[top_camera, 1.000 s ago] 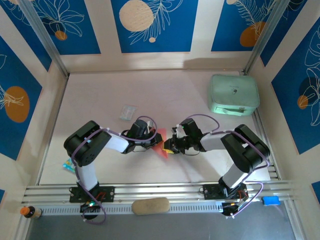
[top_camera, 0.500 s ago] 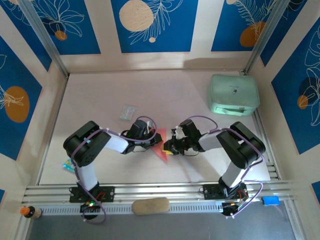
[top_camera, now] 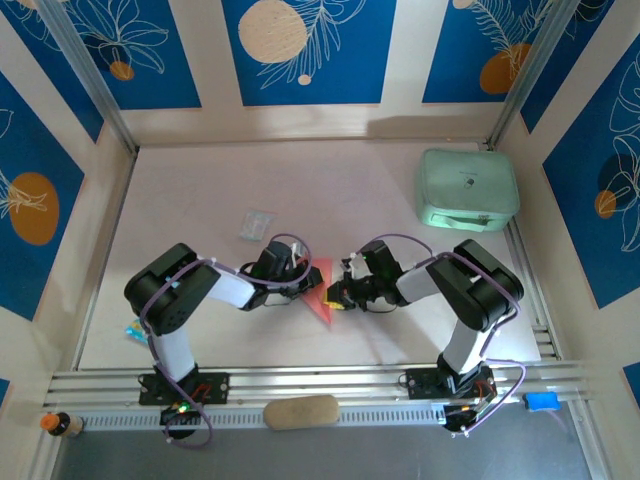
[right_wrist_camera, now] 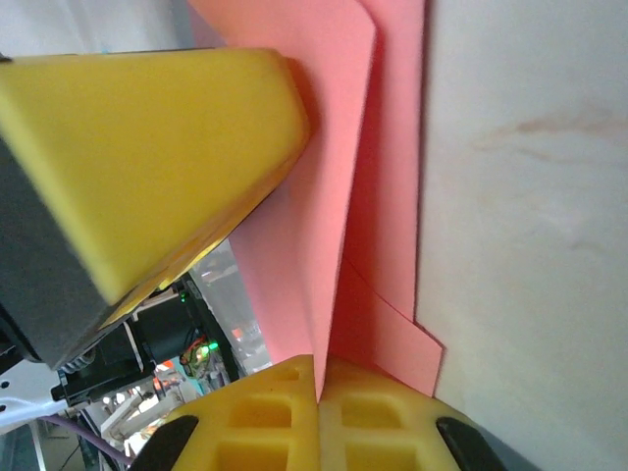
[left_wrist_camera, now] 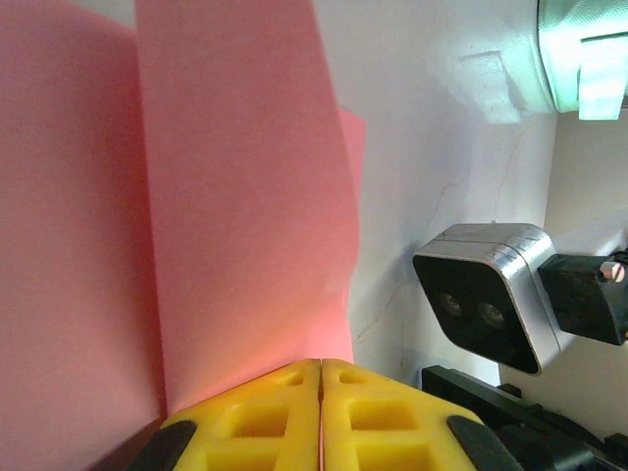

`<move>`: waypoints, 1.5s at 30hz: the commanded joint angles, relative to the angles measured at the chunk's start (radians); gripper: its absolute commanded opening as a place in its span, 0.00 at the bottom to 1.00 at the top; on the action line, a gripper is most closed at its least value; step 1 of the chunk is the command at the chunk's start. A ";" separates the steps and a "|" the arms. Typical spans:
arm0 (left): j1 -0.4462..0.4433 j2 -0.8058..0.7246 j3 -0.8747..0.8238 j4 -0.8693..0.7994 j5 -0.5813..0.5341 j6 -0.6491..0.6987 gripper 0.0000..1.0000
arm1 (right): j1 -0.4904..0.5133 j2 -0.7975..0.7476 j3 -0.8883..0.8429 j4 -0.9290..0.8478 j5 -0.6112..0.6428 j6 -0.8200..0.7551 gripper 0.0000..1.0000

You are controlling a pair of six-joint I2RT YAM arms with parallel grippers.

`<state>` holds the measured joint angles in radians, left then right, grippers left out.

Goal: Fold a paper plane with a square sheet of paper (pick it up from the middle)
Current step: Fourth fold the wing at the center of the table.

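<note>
Near the centre of the top view we see the pink paper (top_camera: 321, 293), folded to a narrow pointed shape, lying on the tabletop (top_camera: 190, 180) between both arms. From the right side of the frame the right gripper (top_camera: 338, 296) has its yellow pads closed on a raised fold of the paper. From the left, the left gripper (top_camera: 306, 286) is closed too. The paper reaches its pads, but we cannot tell if it is pinched. At the upper right stands a mint-green case (top_camera: 467, 188).
</note>
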<state>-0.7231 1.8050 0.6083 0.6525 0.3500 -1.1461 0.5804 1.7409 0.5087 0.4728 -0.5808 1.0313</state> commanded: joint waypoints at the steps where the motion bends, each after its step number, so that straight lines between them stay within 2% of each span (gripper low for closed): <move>1: -0.005 -0.036 -0.020 0.020 0.013 0.015 0.10 | 0.002 0.027 -0.024 0.038 -0.030 0.017 0.03; 10: -0.005 -0.087 -0.021 -0.001 0.071 0.061 0.15 | -0.004 0.029 -0.008 -0.031 -0.028 -0.020 0.01; 16: -0.004 -0.042 0.022 -0.142 0.084 0.082 0.11 | -0.004 0.030 0.005 -0.072 -0.018 -0.032 0.01; 23: -0.003 0.019 0.031 -0.168 0.094 0.057 0.08 | -0.001 0.025 0.010 -0.090 -0.019 -0.035 0.02; 29: -0.004 0.009 0.023 -0.267 0.064 0.082 0.05 | 0.004 -0.048 0.034 -0.163 0.007 -0.051 0.10; 35: -0.004 0.019 0.003 -0.256 0.066 0.089 0.04 | 0.000 -0.155 0.051 -0.301 0.056 -0.085 0.25; 45: -0.003 0.020 0.003 -0.238 0.072 0.088 0.04 | -0.003 -0.239 0.034 -0.379 0.144 -0.058 0.29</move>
<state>-0.7223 1.7939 0.6434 0.5156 0.4297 -1.0901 0.5804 1.5253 0.5396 0.1505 -0.4717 0.9691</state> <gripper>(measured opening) 0.045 0.290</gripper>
